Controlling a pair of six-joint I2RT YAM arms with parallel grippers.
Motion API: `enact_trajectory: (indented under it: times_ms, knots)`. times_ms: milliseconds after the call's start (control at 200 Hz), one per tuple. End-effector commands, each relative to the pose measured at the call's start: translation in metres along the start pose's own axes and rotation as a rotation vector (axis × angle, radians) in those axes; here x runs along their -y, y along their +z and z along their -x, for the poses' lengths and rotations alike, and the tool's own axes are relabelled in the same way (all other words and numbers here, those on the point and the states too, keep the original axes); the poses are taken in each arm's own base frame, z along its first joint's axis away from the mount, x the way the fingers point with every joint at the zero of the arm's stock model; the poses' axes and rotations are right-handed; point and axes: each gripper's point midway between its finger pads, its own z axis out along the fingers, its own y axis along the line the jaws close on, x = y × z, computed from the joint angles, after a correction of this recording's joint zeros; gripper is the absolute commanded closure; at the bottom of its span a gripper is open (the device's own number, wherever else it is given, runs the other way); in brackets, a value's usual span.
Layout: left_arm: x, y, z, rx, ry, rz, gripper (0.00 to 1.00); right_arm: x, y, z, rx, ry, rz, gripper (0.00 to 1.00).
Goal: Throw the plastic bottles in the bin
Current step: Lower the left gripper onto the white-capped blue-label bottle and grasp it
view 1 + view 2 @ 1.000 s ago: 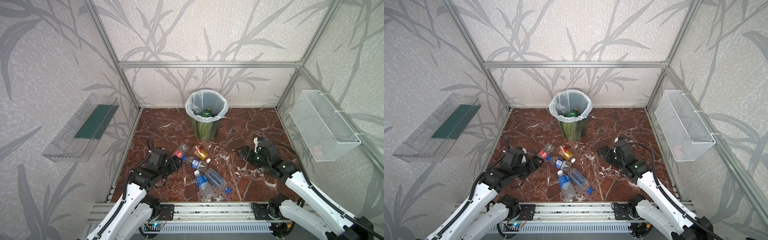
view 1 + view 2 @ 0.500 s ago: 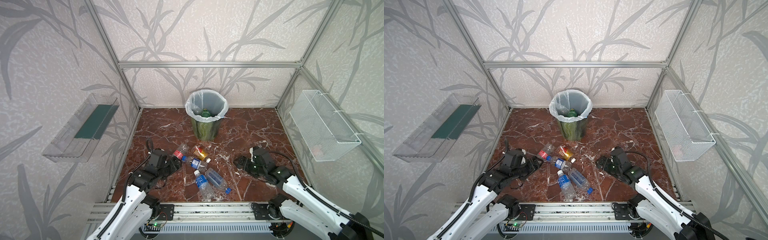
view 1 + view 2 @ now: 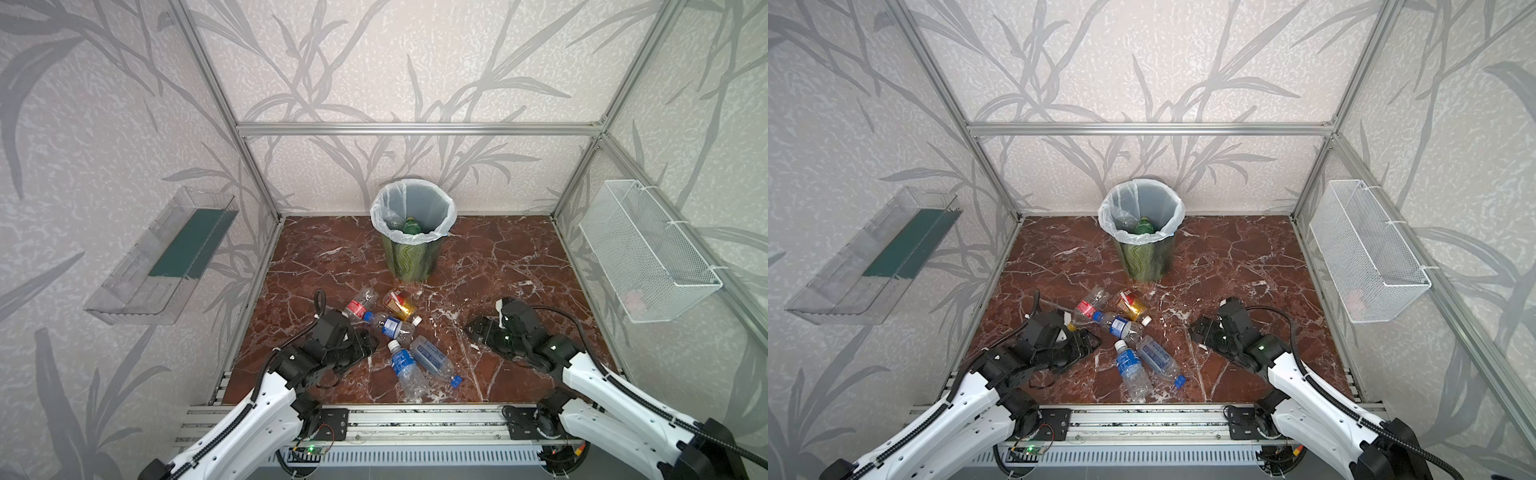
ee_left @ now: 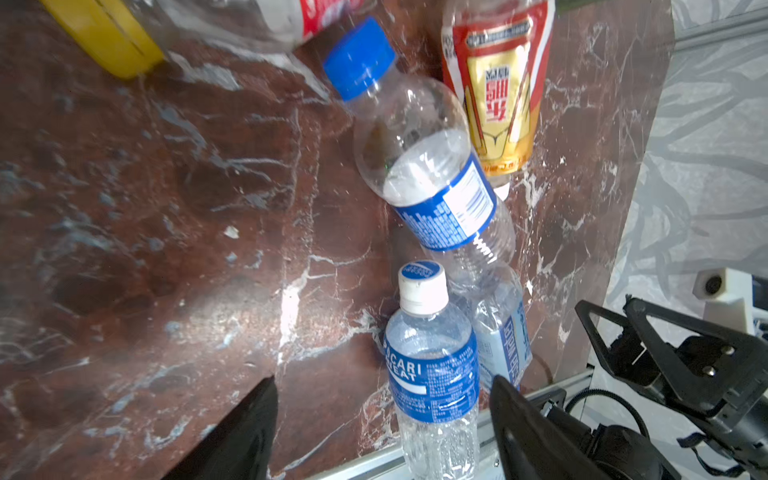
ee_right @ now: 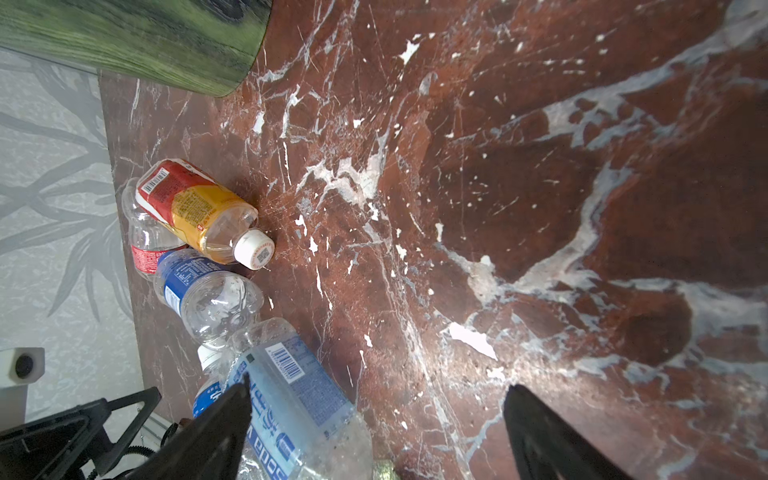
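Note:
Several plastic bottles lie in a cluster on the red marble floor: a red-labelled clear one [image 3: 360,305], an amber one [image 3: 399,302], a blue-capped one [image 3: 390,325], a Pocari one [image 3: 405,370] and a pale-blue-labelled one [image 3: 432,359]. The bin [image 3: 411,253] stands behind them, with a green bottle [image 3: 411,225] inside. My left gripper [image 3: 365,338] hovers open just left of the cluster; in the left wrist view the Pocari bottle [image 4: 432,374] lies beyond its jaws. My right gripper [image 3: 473,330] is open to the right of the cluster, and the pale-blue-labelled bottle [image 5: 291,395] lies by one of its fingers [image 5: 224,419].
A clear plastic tray [image 3: 162,257] hangs on the left wall and a white wire basket [image 3: 648,253] on the right wall. An aluminium rail [image 3: 415,419] runs along the front edge. Frame posts stand at the back corners.
The right arm has come forward and left, lower and nearer the bottles. The left gripper has edged toward the cluster and its jaws have narrowed a little.

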Motion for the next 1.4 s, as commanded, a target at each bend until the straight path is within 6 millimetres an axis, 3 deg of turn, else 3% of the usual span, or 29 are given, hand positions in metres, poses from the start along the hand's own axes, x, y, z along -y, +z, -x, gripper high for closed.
enact_trajectory:
  times_ms: [0, 465, 650, 935, 1190, 1400]
  knots:
    - [0.003, 0.006, -0.003, 0.018, -0.049, -0.016, 0.21, -0.001, 0.000, 0.002, 0.018, 0.000, 0.006, 0.06]
    - [0.034, 0.028, -0.047, -0.042, 0.017, -0.033, 0.20, 0.001, 0.000, 0.005, 0.039, 0.001, -0.002, 0.05]
    - [0.048, 0.039, -0.062, -0.060, 0.064, -0.009, 0.14, 0.002, 0.000, 0.005, 0.038, 0.000, -0.004, 0.06]
    - [0.053, 0.061, -0.080, -0.105, 0.079, 0.011, 0.17, 0.002, -0.001, 0.006, 0.043, -0.002, -0.005, 0.06]
    - [0.031, 0.069, -0.084, -0.118, 0.074, 0.122, 0.29, 0.005, 0.001, 0.004, 0.042, 0.002, -0.011, 0.06]
    - [0.002, 0.059, -0.066, -0.040, 0.067, 0.217, 0.38, 0.007, 0.002, 0.004, 0.044, 0.004, -0.014, 0.06]
